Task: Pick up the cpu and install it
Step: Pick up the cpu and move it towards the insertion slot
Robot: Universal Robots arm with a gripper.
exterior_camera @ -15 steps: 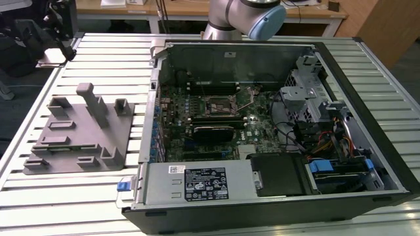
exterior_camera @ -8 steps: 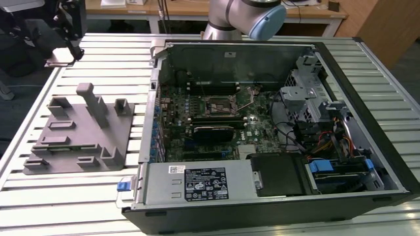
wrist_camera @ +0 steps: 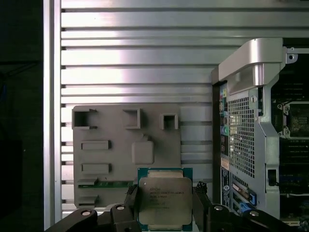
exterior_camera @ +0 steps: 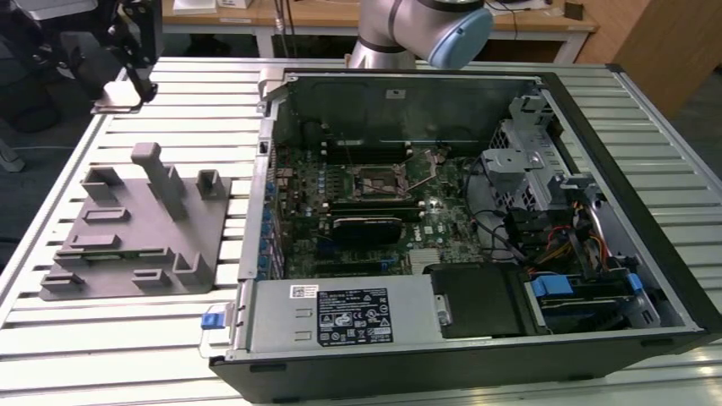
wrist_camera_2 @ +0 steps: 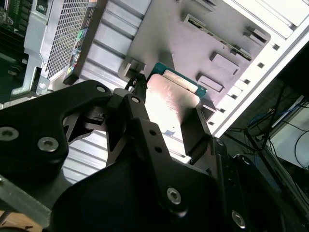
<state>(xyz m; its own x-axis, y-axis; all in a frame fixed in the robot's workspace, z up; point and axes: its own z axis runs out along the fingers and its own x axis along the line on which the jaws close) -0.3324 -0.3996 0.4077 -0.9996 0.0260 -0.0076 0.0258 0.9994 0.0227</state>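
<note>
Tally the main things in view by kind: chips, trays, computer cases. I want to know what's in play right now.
cpu, held between the fingers of the gripper: 1
grey tray, on the slatted table: 1
open computer case, on the same table: 1
Total: 3

The cpu (wrist_camera: pixel 165 200) sits between the jaws; the tray (exterior_camera: pixel 158 245) lies on the table (exterior_camera: pixel 113 338) beside the computer case (exterior_camera: pixel 451 376)
</note>
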